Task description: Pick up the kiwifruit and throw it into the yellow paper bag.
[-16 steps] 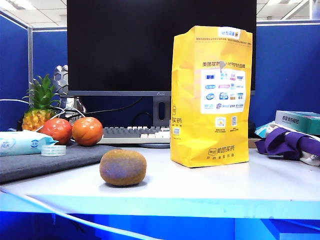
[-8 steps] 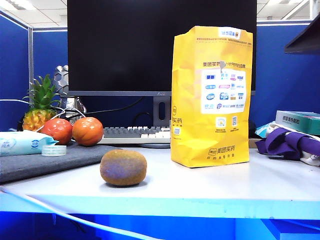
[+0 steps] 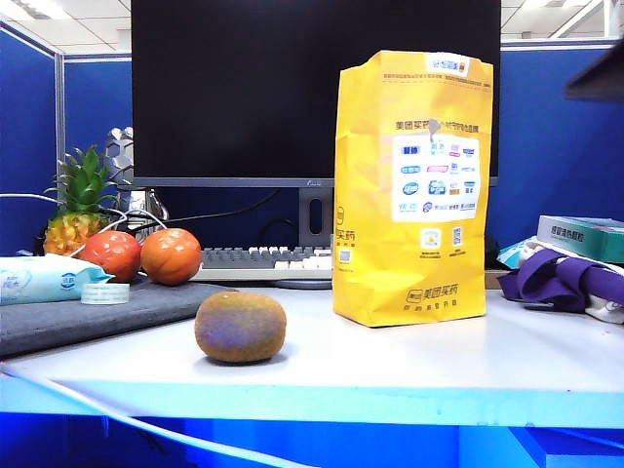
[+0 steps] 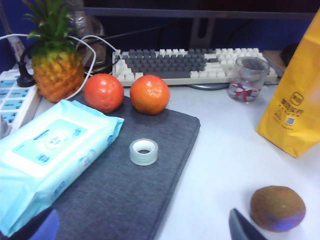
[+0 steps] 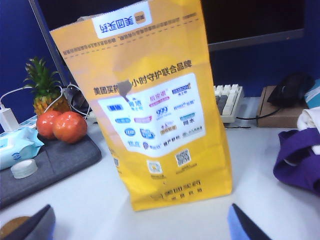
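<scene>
The kiwifruit (image 3: 239,327), an oval fuzzy brown fruit with a bluish sheen, lies on the white table near its front edge. The tall yellow paper bag (image 3: 409,195) stands upright to its right, a little farther back. My left gripper (image 4: 142,235) hovers open over the edge of the grey mat. The kiwifruit (image 4: 277,207) sits just outside one of its fingers (image 4: 244,229). My right gripper (image 5: 140,232) is open and faces the yellow paper bag (image 5: 155,100), empty, with a sliver of the kiwifruit (image 5: 10,226) beside one finger. A dark part of the right arm (image 3: 597,78) shows at the upper right.
On the left are a grey mat (image 3: 97,312), a tape roll (image 3: 104,292), a wipes pack (image 3: 44,278), two orange-red fruits (image 3: 171,255) and a pineapple (image 3: 78,210). A keyboard (image 3: 263,261) and monitor stand behind, with a glass cup (image 4: 248,77). Purple cloth (image 3: 565,278) lies at the right.
A dark part of the right arm has come into the exterior view at the upper right edge. The kiwifruit and the bag have not moved.
</scene>
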